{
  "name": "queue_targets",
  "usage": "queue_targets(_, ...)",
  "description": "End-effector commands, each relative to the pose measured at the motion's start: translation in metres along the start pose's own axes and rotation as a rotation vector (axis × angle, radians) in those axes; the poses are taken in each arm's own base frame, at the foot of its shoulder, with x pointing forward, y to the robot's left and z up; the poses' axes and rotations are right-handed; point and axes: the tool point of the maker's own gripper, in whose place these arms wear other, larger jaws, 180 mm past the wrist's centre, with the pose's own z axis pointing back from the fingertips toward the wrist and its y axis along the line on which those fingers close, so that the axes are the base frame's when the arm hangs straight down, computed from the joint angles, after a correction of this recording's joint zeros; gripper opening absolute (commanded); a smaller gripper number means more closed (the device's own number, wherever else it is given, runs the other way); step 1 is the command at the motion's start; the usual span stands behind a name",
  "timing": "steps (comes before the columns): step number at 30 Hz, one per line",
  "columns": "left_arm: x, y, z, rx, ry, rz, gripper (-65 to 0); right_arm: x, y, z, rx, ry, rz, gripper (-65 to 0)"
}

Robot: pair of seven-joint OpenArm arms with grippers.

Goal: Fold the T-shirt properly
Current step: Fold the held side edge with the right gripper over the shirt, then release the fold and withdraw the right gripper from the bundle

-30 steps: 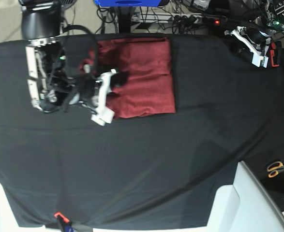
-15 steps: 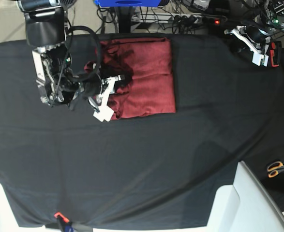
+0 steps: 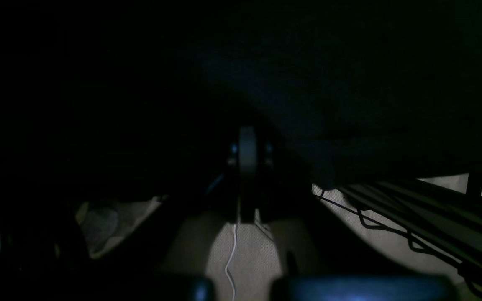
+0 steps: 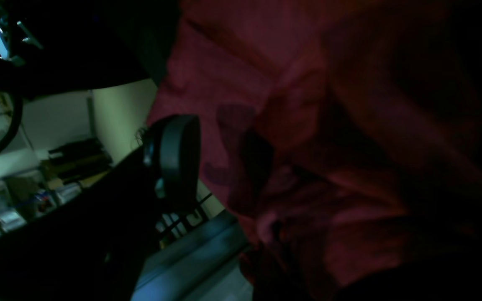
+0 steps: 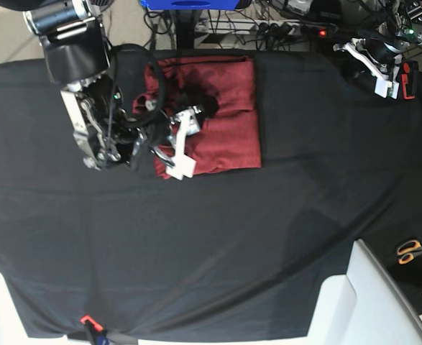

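Note:
The brick-red T-shirt [image 5: 225, 108] lies folded into a rough rectangle at the back left of the black-covered table [image 5: 268, 230]. My right gripper [image 5: 185, 142] hovers over the shirt's left front part, jaws open, with nothing visibly pinched. In the right wrist view one dark finger [image 4: 176, 154] stands left of the rumpled red cloth [image 4: 308, 104]; the other finger is hidden in shadow. My left gripper [image 5: 383, 72] rests at the table's back right corner, far from the shirt. Its fingers [image 3: 247, 167] are pressed together, shut and empty, in the dark left wrist view.
Orange-handled scissors [image 5: 412, 250] lie at the right edge. A white chair-like object [image 5: 361, 302] juts in at the front right. Cables and a power strip [image 5: 268, 29] run behind the table. A small red item [image 5: 409, 79] sits beside the left gripper.
My right arm has swung to the right over the shirt's left edge and its jaws have opened. The shirt's left flap now lies further in. The left arm has not moved.

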Motion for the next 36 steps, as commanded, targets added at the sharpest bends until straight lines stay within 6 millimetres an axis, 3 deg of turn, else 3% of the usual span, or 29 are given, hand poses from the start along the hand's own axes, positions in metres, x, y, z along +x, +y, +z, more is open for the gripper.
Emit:
queue_targets(1,-0.005,0.004,0.002,0.012,0.031,-0.023,-65.0,0.017,0.009,0.004,0.014,-0.026,0.043,-32.9)
queue_targets(22,0.010,0.012,0.002,0.024,0.010,-0.043,-65.0,0.018,0.057,-0.029,-0.029,0.199,0.259,-32.9)
queue_targets(36,0.011,0.010,0.001,0.020,0.008,-0.044,-65.0,0.044,0.098,-0.032,-0.080,0.187,0.370,-32.9)
